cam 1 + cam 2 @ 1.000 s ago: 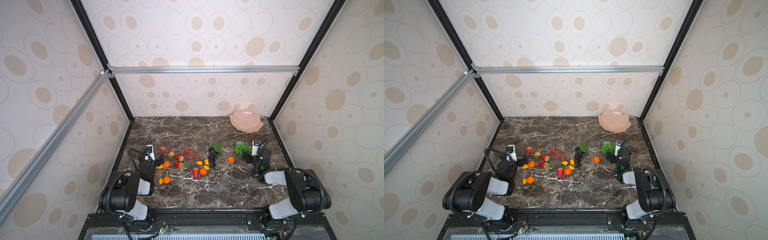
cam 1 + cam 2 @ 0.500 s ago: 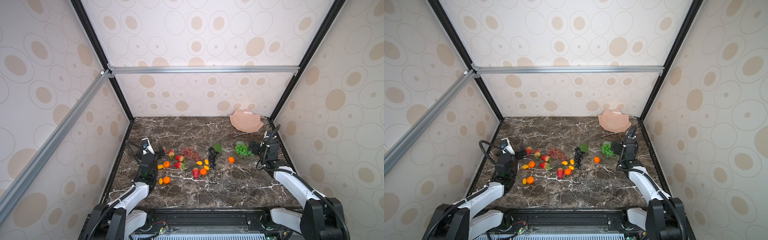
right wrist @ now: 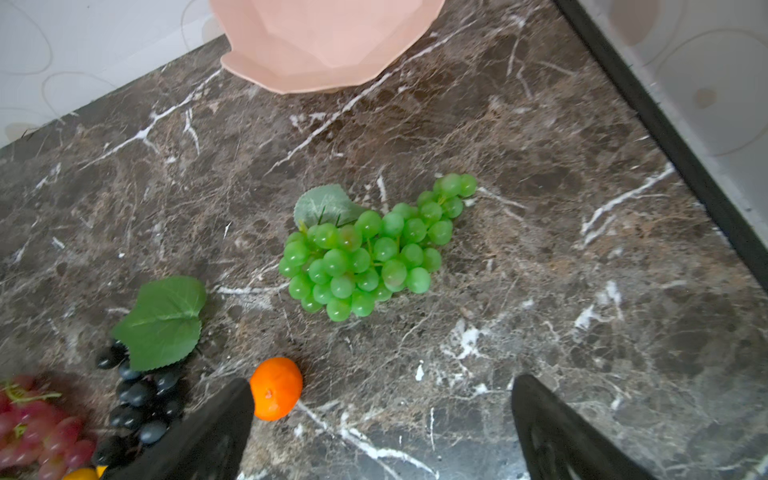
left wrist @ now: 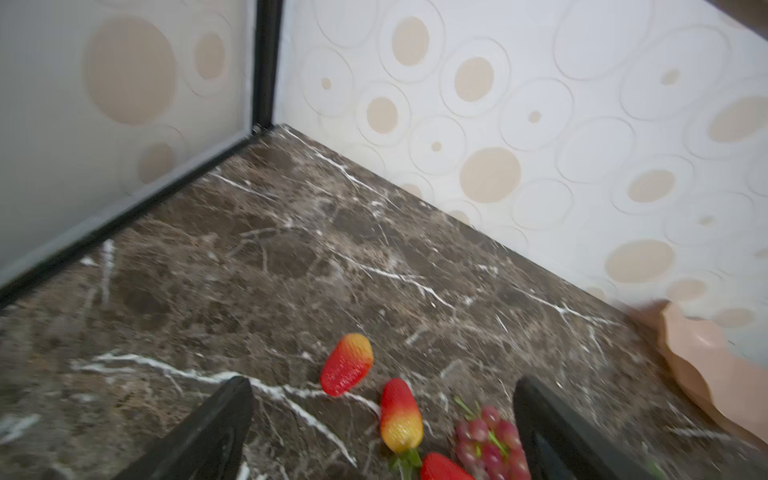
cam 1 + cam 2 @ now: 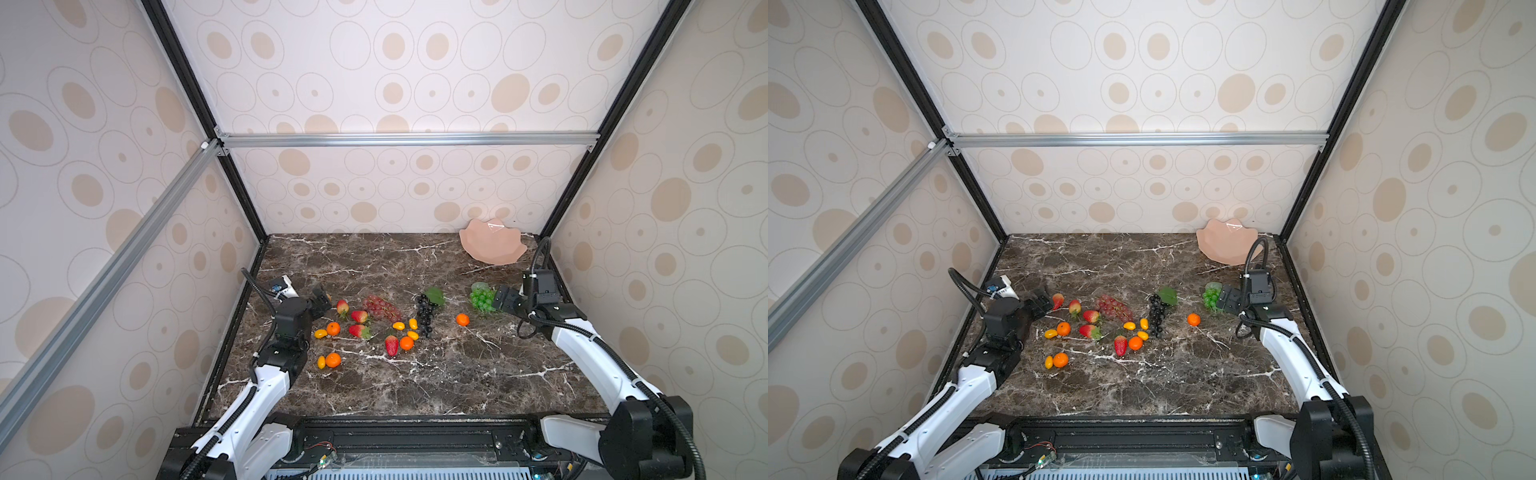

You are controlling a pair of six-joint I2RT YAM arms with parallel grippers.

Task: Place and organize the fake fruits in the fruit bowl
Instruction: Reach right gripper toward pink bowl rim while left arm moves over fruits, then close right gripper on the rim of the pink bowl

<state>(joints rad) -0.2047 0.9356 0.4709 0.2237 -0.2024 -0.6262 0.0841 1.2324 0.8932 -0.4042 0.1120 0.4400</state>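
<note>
Nothing is in the fruit bowl (image 5: 492,248) yet. It stands empty at the back corner of the bench (image 5: 415,386), and I cannot tell whether it sits flat or leans on the wall behind it. All the fake fruits lie on the bench. The green grape bunch (image 3: 365,253) is nearest the bowl and a lone tangerine (image 3: 276,388) is a little farther off. The black grape bunch (image 5: 424,318), red grape bunch (image 5: 380,307) and strawberries (image 4: 347,365) lie farther again, well apart from the bowl.

The right pincer (image 5: 503,303) hangs just beside the green grapes, jaws spread wide and holding nothing. The left pincer (image 5: 323,302), likewise wide and empty, is at the end of the row farthest from the bowl.

The risks, as I judge them, start with the grapes — a loose cluster of slick beads on thin stems. A pinch on a single bead may slip, or leave the bunch dangling. The round, glossy tangerines would likely roll on the polished, marble-patterned top if nudged. The bowl is shallow and faceted, with a wavy, pointed rim — a fruit let go over the rim could bounce out or shove the bowl.
</note>
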